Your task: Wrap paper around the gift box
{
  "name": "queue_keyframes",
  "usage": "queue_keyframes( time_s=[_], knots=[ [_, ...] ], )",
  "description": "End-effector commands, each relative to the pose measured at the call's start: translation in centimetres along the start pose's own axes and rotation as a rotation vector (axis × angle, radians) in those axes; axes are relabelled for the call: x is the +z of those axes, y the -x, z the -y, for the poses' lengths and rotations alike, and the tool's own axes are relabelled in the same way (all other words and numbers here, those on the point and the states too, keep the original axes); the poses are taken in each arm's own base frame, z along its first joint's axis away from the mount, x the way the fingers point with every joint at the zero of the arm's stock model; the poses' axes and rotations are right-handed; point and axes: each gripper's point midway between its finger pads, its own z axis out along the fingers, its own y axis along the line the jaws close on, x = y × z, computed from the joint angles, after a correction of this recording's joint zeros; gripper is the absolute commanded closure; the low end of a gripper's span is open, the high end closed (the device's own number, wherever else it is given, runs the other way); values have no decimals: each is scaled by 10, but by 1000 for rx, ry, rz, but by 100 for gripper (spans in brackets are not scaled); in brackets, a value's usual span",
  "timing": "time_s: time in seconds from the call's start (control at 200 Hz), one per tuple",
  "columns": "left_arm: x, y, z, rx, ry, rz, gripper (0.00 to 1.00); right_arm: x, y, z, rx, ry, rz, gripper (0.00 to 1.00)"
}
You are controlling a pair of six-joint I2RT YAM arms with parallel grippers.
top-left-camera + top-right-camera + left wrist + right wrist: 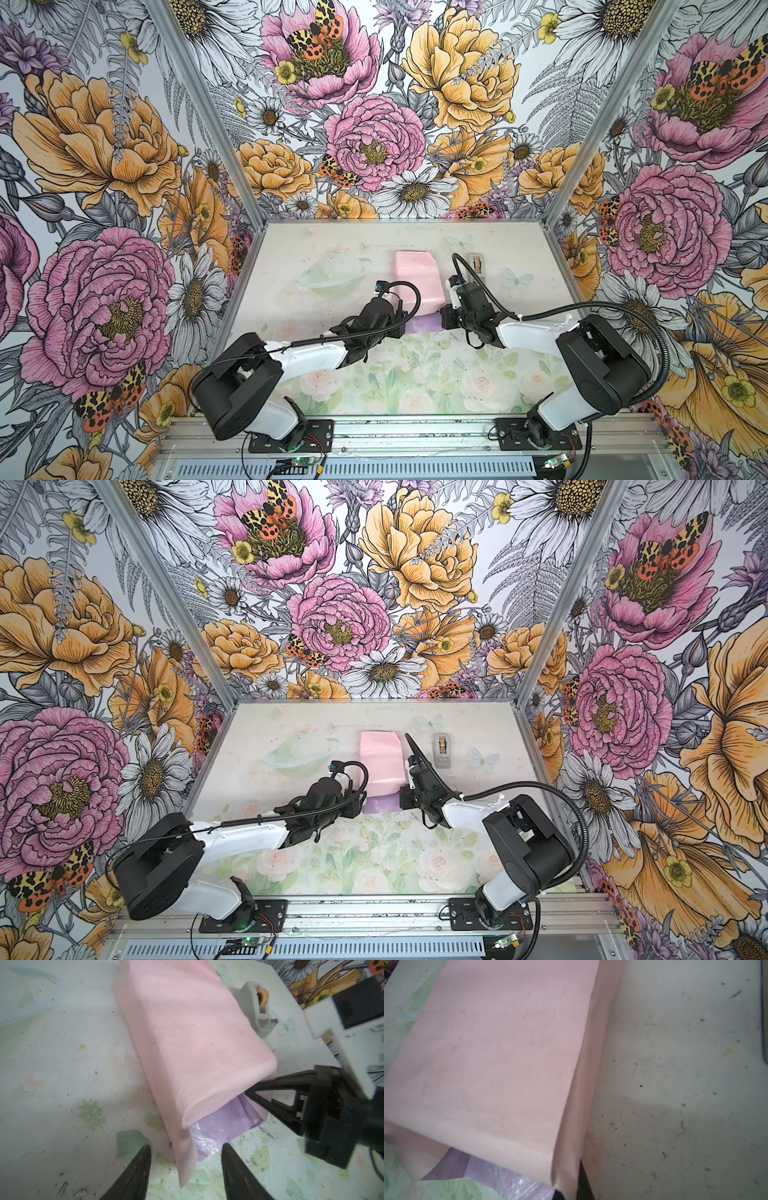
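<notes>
The left gripper (186, 1145) has its jaws apart on either side of the loose near flap of the paper (193, 1039) and pinches nothing, while the right gripper (252, 1093) is clamped on the paper's other near corner, where the lilac face shows. The gift box is hidden, presumably inside this pink sleeve, so the near end fold seems in hand. Next, that flap needs pressing flat and taping, with the tape dispenser (252, 1007) beside the paper's far end.
</notes>
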Motion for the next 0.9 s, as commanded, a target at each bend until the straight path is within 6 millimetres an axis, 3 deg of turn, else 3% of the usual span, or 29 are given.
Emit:
queue_keyframes(
  time_s=[0.0, 0.19, 0.48, 0.7, 0.896],
  knots=[
    [-14, 4, -20, -54, 40, 33, 41, -7, 9, -13, 32, 19, 57, 96],
    [-16, 2, -37, -52, 46, 20, 41, -4, 3, -7, 21, -44, 40, 96],
    [17, -11, -19, -8, 0, -58, 47, -6, 4, -8, 10, -53, 38, 91],
    [31, -6, -9, 10, 0, -51, 51, -5, 4, -9, 1, -47, 34, 91],
    [41, -9, -13, 33, 33, -59, 65, -7, 6, -11, -4, -43, 26, 88]
  ],
)
